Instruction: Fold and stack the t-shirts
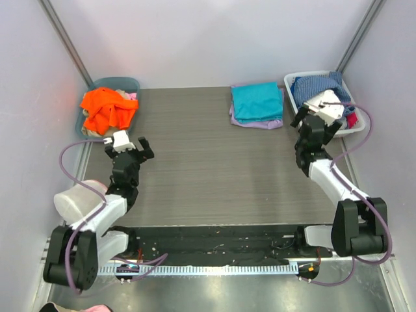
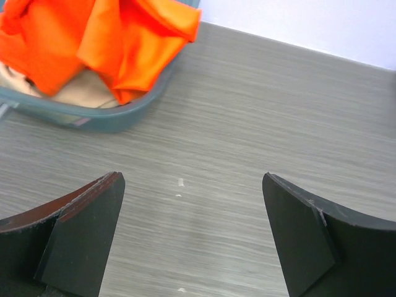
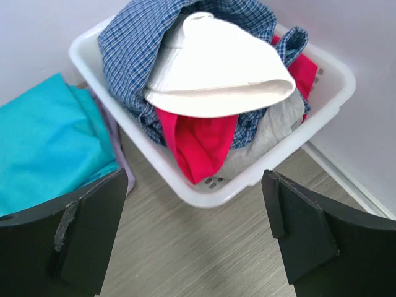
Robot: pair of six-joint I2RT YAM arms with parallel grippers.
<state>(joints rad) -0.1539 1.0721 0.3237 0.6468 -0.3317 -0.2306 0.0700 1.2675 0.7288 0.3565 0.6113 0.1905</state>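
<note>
A crumpled bright orange t-shirt [image 1: 107, 107] [image 2: 105, 40] lies heaped in a teal bin [image 1: 123, 84] [image 2: 99, 117] at the table's far left corner. A folded teal t-shirt [image 1: 257, 101] [image 3: 43, 148] rests flat on a folded lavender one [image 1: 260, 123] [image 3: 120, 154] at the far middle right. My left gripper [image 1: 127, 151] [image 2: 193, 232] is open over bare table just in front of the bin. Open too, my right gripper [image 1: 318, 127] [image 3: 195, 232] hovers over the table in front of the white basket [image 1: 354, 127] [image 3: 247, 179]. Both hold nothing.
The white basket at the far right holds a blue checked shirt [image 3: 136, 49], a white garment [image 3: 216, 74], red cloth [image 3: 198, 142] and grey cloth. Beige cloth [image 2: 80, 90] lies under the orange shirt. Pale walls close in the table on three sides.
</note>
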